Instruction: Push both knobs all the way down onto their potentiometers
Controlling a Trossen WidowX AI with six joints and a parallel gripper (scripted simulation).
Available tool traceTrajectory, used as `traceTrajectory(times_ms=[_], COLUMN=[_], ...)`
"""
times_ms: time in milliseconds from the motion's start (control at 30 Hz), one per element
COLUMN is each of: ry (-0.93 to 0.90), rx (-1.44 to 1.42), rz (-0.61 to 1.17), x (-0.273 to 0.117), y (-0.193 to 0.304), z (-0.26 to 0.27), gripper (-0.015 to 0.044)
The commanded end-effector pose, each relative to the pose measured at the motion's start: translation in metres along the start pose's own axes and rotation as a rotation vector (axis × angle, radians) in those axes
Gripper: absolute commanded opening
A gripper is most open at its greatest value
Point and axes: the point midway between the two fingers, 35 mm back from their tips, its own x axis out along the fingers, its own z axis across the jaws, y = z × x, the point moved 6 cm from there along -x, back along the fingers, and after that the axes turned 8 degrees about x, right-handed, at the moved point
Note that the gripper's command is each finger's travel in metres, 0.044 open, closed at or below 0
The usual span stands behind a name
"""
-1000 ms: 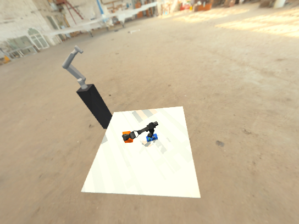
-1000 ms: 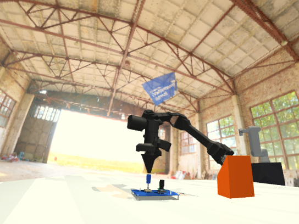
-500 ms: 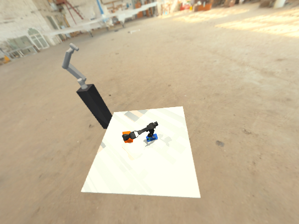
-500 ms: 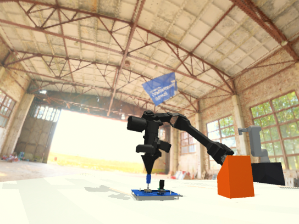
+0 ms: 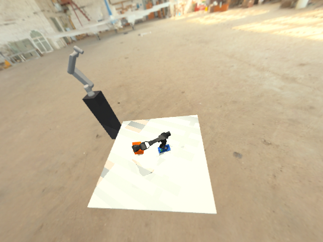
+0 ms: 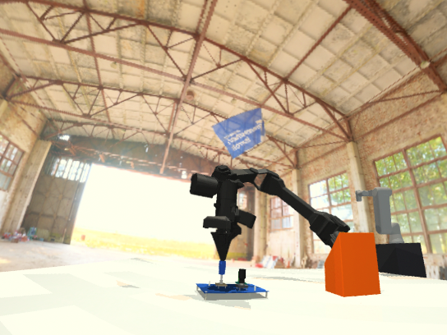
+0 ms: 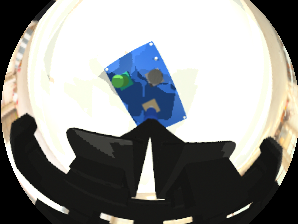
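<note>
Blue circuit board [image 6: 231,288], orange block [image 6: 352,264]

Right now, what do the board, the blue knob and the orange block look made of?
Board: looks like rigid blue laminate, flat and thin on slim pale legs.
Blue knob: probably matte plastic, uniform colour, no shine.
Orange block: unclear, maybe painted plastic; flat faces, sharp edges, even colour.
</note>
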Motion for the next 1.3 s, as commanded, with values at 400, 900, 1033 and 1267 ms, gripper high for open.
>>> traceTrajectory(times_ms=[400, 900, 1033, 1267], ry=[-0.003, -0.003, -0.003, -0.003], rx=[-0.002, -0.002, -0.002, -0.002], rz=[0.005, 0.005, 0.005, 0.006], x=[0.005, 0.009, 0.010, 0.014], y=[0.000, 0.000, 0.000, 0.000], z=[0.000, 0.000, 0.000, 0.000], gripper=[0.0000, 0.0000, 0.0000, 0.0000])
